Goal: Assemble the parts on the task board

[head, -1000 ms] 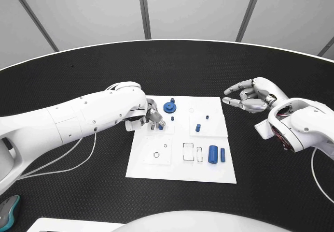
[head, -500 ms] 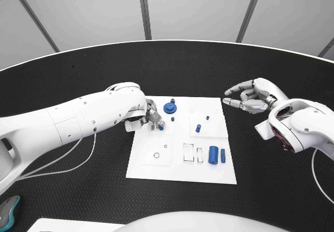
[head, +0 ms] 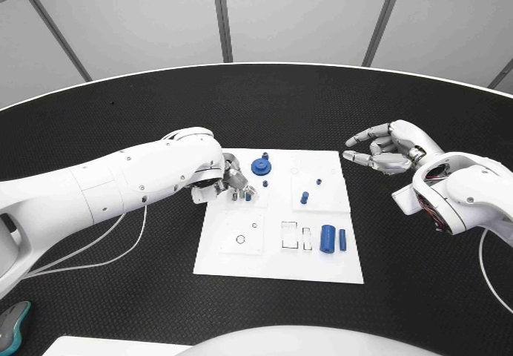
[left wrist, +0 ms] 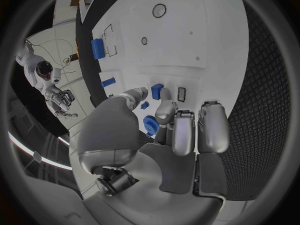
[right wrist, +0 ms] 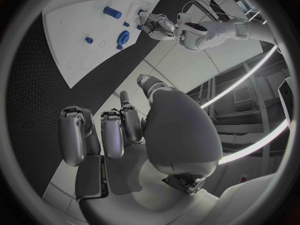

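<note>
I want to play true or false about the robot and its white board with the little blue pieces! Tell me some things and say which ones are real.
1. The left hand is over the task board. True.
2. The right hand is holding a blue piece. False: it hangs over the black table beside the board, fingers curled, with nothing in it.
3. The round blue part sits near the board's far edge. True.
4. The big blue cylinder stands upright in a hole. False: it lies flat on the board, next to a thinner blue pin.
5. The two hands are touching each other. False: they are apart, on opposite sides of the board.
</note>
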You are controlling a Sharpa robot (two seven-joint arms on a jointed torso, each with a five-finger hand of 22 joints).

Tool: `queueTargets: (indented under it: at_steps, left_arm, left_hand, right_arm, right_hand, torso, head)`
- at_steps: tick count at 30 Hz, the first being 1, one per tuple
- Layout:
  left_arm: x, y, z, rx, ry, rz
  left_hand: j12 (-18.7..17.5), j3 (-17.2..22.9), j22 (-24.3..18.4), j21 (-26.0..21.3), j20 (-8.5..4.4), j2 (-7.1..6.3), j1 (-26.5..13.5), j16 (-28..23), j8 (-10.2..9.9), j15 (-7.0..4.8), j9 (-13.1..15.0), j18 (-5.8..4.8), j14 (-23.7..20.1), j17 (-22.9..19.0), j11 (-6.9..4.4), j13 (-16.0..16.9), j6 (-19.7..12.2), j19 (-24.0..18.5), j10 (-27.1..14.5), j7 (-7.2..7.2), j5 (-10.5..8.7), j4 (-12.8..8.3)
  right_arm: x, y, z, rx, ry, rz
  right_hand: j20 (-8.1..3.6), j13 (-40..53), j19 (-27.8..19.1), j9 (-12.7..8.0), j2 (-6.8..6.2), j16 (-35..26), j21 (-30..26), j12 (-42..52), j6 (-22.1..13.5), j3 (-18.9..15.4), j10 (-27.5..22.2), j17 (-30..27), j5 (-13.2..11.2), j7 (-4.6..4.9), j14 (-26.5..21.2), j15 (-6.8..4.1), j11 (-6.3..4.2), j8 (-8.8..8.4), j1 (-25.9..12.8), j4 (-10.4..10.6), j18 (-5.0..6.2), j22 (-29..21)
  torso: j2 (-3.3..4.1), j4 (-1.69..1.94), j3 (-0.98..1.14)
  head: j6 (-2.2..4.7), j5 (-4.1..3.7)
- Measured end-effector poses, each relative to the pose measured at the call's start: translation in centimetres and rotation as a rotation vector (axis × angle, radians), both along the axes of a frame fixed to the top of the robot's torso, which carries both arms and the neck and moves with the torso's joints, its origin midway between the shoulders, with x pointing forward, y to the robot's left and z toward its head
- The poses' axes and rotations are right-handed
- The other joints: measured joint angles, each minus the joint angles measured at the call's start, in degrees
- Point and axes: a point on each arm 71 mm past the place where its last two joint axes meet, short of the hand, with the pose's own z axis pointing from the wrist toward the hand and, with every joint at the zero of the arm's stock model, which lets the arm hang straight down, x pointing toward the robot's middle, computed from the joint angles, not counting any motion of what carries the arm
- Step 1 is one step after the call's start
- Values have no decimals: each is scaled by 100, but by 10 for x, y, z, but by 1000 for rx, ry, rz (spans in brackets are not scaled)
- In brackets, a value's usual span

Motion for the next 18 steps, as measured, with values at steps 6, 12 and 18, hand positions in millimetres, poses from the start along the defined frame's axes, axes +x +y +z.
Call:
queueTargets:
  at_steps: [6, 12, 18]
  left_arm:
    - [-2, 4, 0, -13, 5, 11]
    - [-7, 11, 4, -30, 10, 15]
    - [-3, 24, 23, -58, -18, 24]
  left_hand:
    - [0, -62, 4, 0, 0, 0, 0, 0, 0, 0, 0, 0, 0, 0, 0, 6, 0, 0, 0, 0, -22, 15]
    - [0, -62, -9, 0, 0, 0, 0, 0, 0, 0, 0, 0, 0, -1, 22, -1, 0, 0, 21, 0, -45, 15]
    - [-292, -207, -223, -122, 4, 35, 35, 0, -119, 0, -28, 0, 0, -1, 96, -398, -129, -67, -284, 80, -45, 16]
  right_arm:
    - [1, -1, 0, -1, -2, -3]
    - [3, -3, -1, -3, -6, -12]
    - [5, -6, -1, -6, -9, -22]
  right_hand:
    - [0, 0, 0, -6, 0, 0, 0, 0, 0, -16, 0, 0, 0, 0, 0, 0, 0, 0, 0, 16, 0, 0]
    - [0, 0, 0, -6, 0, 0, 0, 0, 0, -16, 0, 0, 20, 0, 0, 0, 0, 0, 0, 16, 0, 0]
    - [0, 4, 0, -5, 0, 0, 0, 0, 0, -16, 0, 0, 22, 0, 0, 0, 0, 0, 0, 16, 0, 0]
  torso:
    - [-5, 5, -1]
    - [-20, 9, -4]
    - [-24, 9, -8]
  head:
    - [8, 13]
    - [34, 27]
    - [137, 20]
